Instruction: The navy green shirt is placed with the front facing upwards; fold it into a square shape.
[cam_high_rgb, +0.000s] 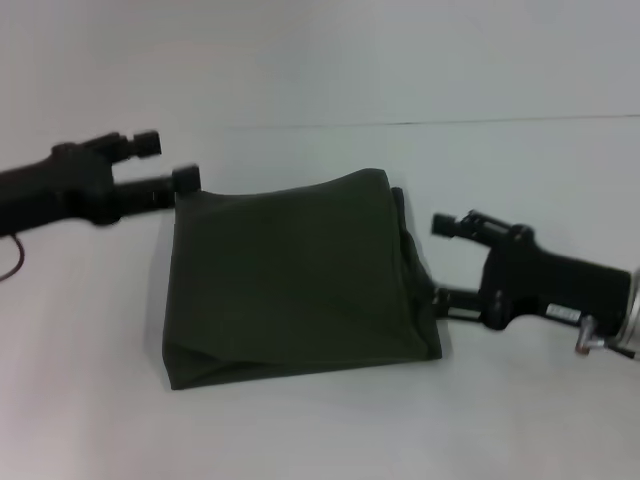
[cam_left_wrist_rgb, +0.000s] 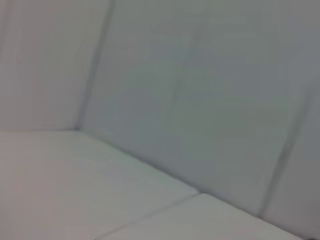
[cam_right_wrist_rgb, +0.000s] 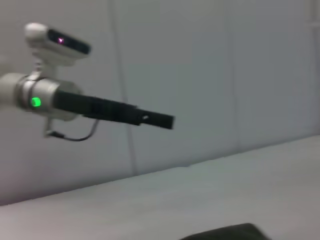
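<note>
The navy green shirt lies folded into a rough square in the middle of the white table, plain green side up, with no lettering showing. A layered fold edge shows along its right side. My left gripper is open and empty, just off the shirt's far left corner. My right gripper is open and empty, close beside the shirt's right edge. In the right wrist view a dark edge of the shirt shows, and the left arm shows farther off. The left wrist view shows no shirt.
The white table's far edge meets a pale wall. The left wrist view shows only the white table surface and the wall.
</note>
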